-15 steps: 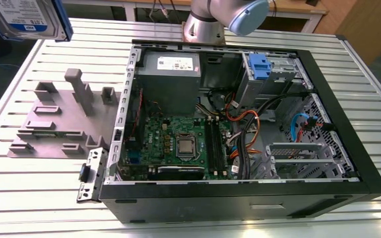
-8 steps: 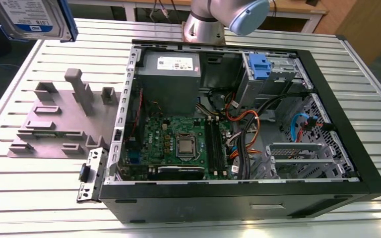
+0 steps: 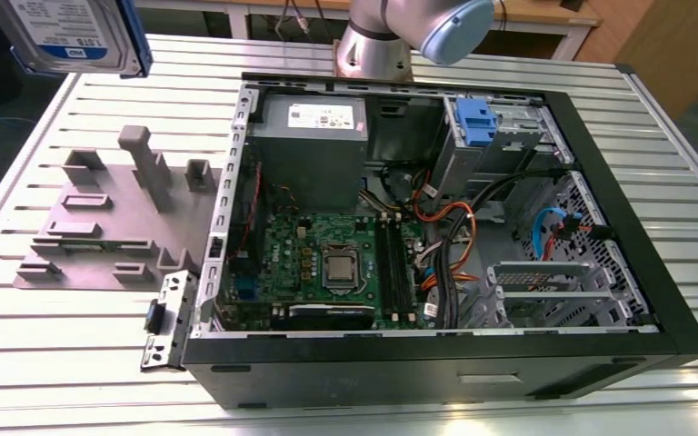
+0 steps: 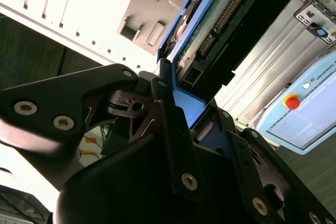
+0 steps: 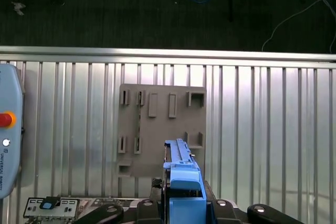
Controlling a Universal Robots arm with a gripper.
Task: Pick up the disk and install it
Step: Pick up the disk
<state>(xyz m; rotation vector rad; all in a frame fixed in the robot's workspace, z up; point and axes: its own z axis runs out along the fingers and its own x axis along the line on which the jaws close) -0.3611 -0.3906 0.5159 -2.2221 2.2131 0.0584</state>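
Black gripper [image 4: 190, 100] is clamping the silver rectangular hard disk [image 3: 70, 36] by its blue plastic carrier frame; disk is hanging in air over the grey slotted fixture plate [image 3: 106, 218], apart from it.

Exterior view: bright, even light from above. White glare along the table's [image 3: 362, 422] near edge; the computer case [image 3: 446, 359] on the table is shaded inside. Second wrist view: table slats blown out white, the gripper [image 4: 195, 109] nearly black and soft up close, the disk [image 4: 220, 19] clamped in it well lit. First wrist view: streaky glare on the table, the floor [image 5: 157, 9] beyond the table dark.
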